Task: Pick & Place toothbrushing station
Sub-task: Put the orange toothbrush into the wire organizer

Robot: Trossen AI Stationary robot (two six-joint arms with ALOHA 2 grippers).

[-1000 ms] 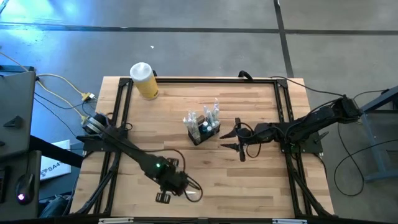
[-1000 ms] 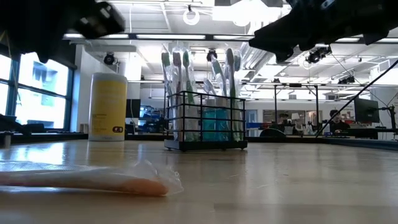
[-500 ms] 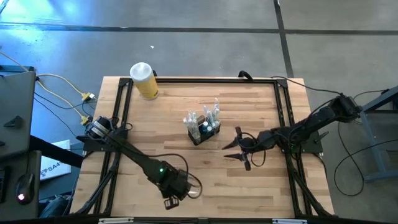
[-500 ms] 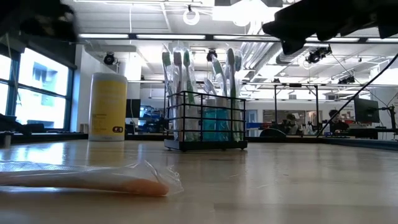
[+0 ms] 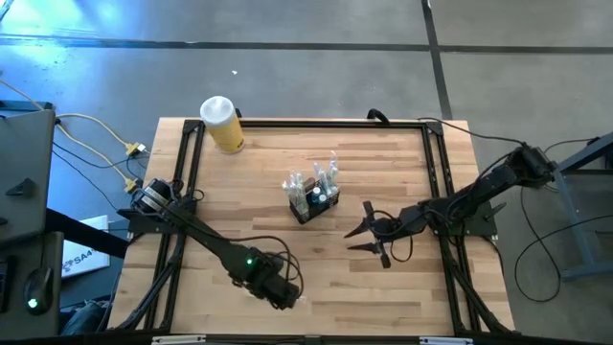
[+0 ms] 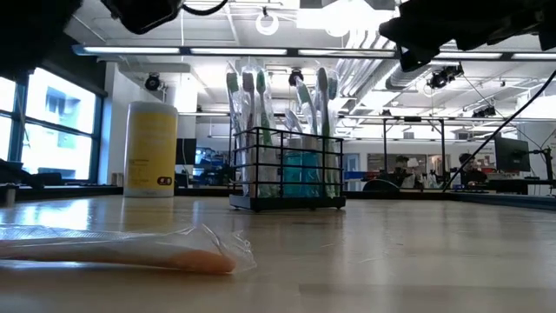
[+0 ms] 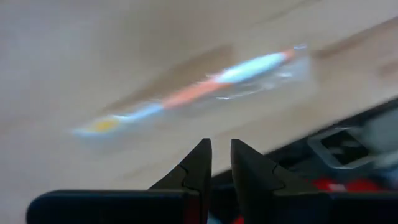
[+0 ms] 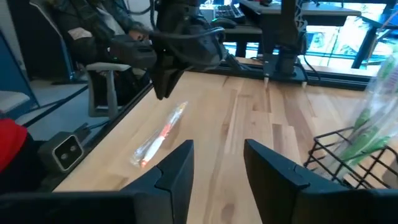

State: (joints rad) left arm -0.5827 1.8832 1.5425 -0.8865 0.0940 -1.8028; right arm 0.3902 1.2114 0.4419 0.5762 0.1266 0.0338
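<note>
1. The left claw is held above a clear-wrapped orange and white toothbrush at the near edge of the desk, its fingers nearly closed and empty.
2. The right claw is seen open and empty, just right of the black slatted wire caddy, which stands mid-desk packed with toothbrushes.
3. The wrapper may be pinched instead of the handle, so a slip is judged likely.
4. The pale wooden plank desk also carries a yellow cylindrical jar with a white lid; an open workshop is visible behind.
</note>
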